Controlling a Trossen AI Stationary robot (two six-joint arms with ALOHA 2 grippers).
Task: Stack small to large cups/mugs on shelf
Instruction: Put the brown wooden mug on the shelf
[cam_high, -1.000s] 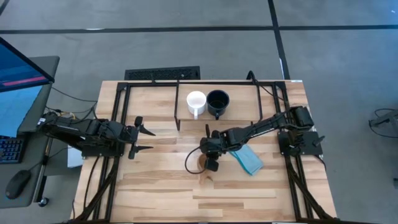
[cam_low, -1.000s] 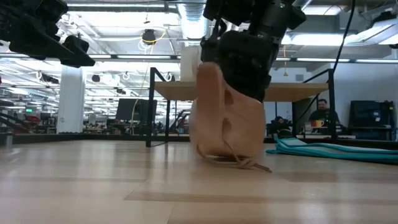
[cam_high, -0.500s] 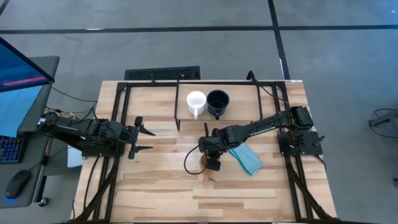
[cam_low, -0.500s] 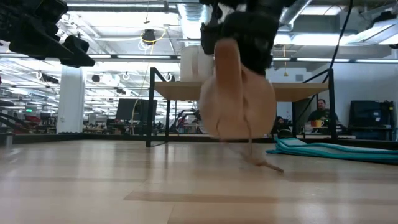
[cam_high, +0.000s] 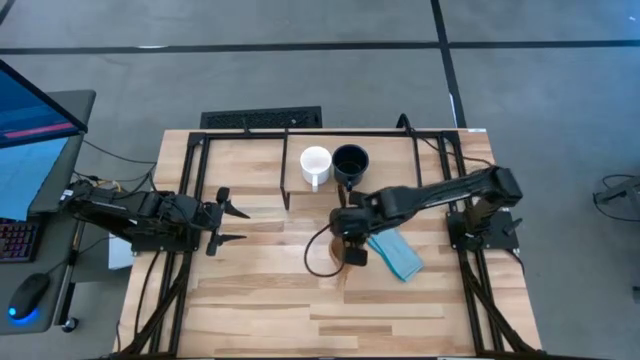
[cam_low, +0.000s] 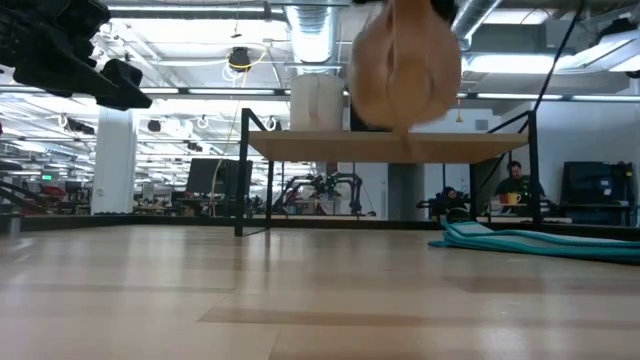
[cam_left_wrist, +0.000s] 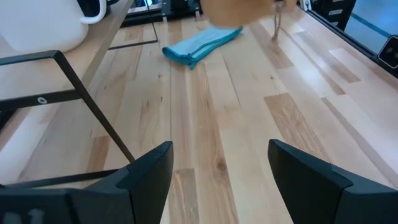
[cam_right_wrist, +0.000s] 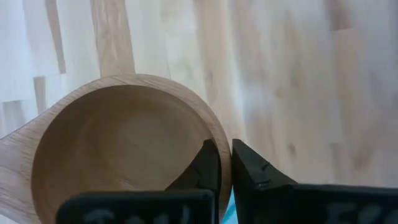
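My right gripper (cam_high: 350, 248) is shut on the tan-brown cup (cam_high: 334, 258), held above the table's middle; the cup shows high in the low view (cam_low: 405, 62), with a thin cord hanging from it. The white mug (cam_high: 316, 163) and the black mug (cam_high: 350, 160) stand side by side on their bases on the shelf's wood board (cam_high: 390, 165), beyond the held cup. My left gripper (cam_high: 226, 225) is open and empty at the table's left, above the surface. My right gripper pinches the tan cup's wall at the rim (cam_right_wrist: 214, 134), one finger (cam_right_wrist: 208, 167) inside the bowl and one (cam_right_wrist: 252, 169) outside. The cup is lifted clear of the table, and its cord dangles below it.
A light blue cloth (cam_high: 397, 255) lies on the table just right of the held cup; it also shows in the left wrist view (cam_left_wrist: 200, 43). The shelf's black bars (cam_low: 243, 170) stand on the table's far half. Bare tabletop lies in front.
My right gripper has risen and gone a little toward the table's right edge with the tan cup. The cup, which stood upright on the table, is now lifted clear, and its cord has left the surface.
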